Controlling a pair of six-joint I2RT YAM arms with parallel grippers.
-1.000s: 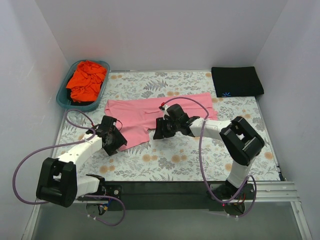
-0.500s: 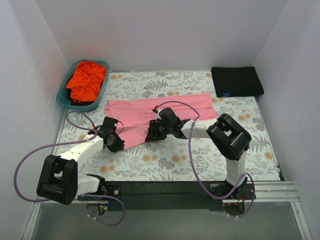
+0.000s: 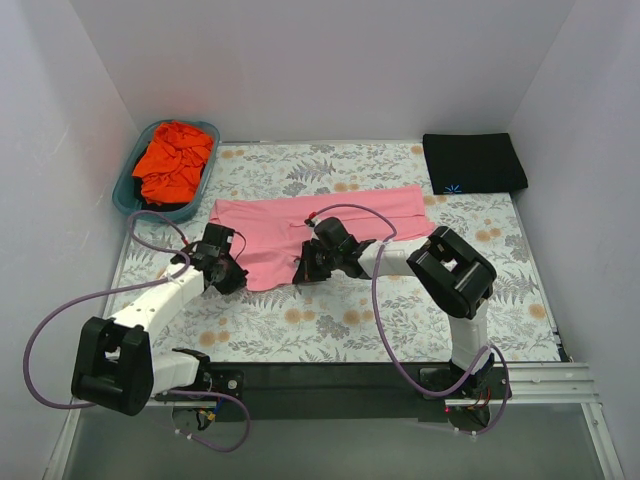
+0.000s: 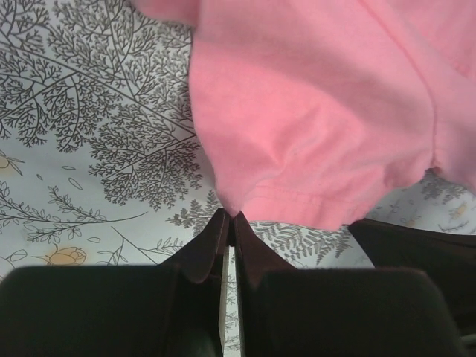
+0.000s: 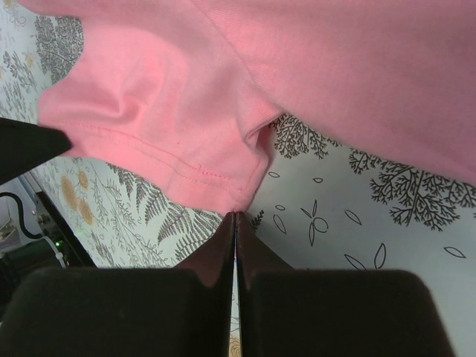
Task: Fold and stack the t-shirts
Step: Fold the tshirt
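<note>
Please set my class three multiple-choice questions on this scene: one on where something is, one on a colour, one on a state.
1. Where is the orange-red t-shirt?
A. In the teal basket
B. On the floor
C. In a gripper

2. What colour is the partly folded t-shirt?
A. Black
B. White
C. Pink

3. How is the left gripper?
A. Wide open
B. Shut on the shirt's hem
C. Out of view

Answers:
1 A: it lies bunched inside the basket.
2 C: the pink t-shirt lies partly folded in the top view.
3 B: the left wrist view shows its fingertips closed on the pink edge.
</note>
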